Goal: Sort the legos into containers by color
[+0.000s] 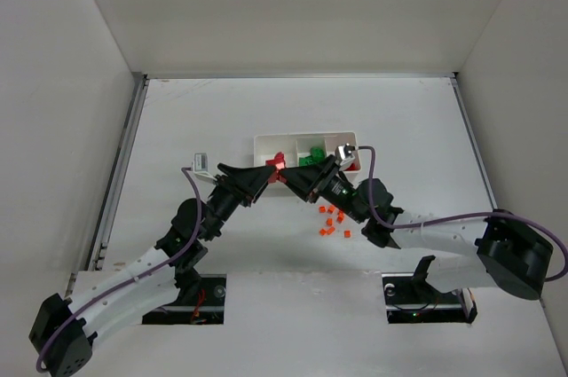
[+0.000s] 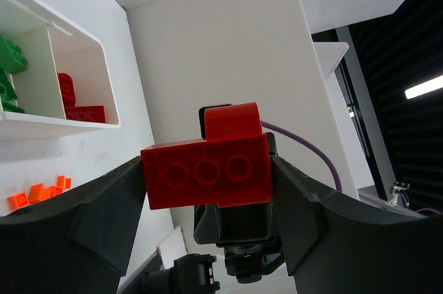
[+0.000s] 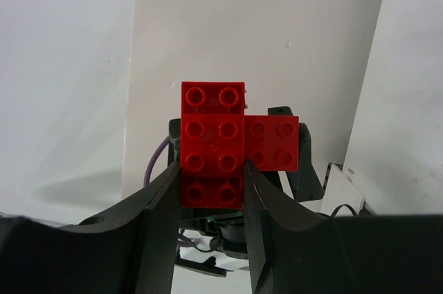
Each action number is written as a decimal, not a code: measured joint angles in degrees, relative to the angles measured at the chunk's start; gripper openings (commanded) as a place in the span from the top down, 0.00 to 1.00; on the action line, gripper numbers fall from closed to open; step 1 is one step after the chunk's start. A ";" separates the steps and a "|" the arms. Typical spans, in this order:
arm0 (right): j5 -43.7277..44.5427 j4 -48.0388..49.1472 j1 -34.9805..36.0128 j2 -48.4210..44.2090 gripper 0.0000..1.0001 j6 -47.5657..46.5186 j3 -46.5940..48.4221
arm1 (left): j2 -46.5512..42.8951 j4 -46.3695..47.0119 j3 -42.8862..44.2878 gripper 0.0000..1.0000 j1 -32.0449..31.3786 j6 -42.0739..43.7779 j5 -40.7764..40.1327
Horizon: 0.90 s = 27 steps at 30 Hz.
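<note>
**A:** The left gripper [image 2: 206, 194] grips the joined red bricks [image 2: 208, 173] on both sides, in the air just in front of the tray [image 1: 306, 137]. The right gripper [image 3: 211, 190] pinches the same pair from the opposite side.

**B:** If the two pull unevenly, the pair could snap apart and a brick could drop onto the desk [image 1: 195, 111].

**A:** The left wrist and top views look into the tray: red legos [image 2: 76, 104] in an end compartment, green legos [image 2: 8, 66] in the next.

**B:** The right wrist view alone shows the studs and the smaller brick jutting sideways. Only the top view shows all the orange bits [image 1: 333, 220], loose near the right gripper.
</note>
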 measured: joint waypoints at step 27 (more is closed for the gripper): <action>-2.62 -19.65 -13.75 -17.53 0.83 -11.23 -4.85 | -5.79 -5.49 -4.00 0.82 9.16 0.63 7.67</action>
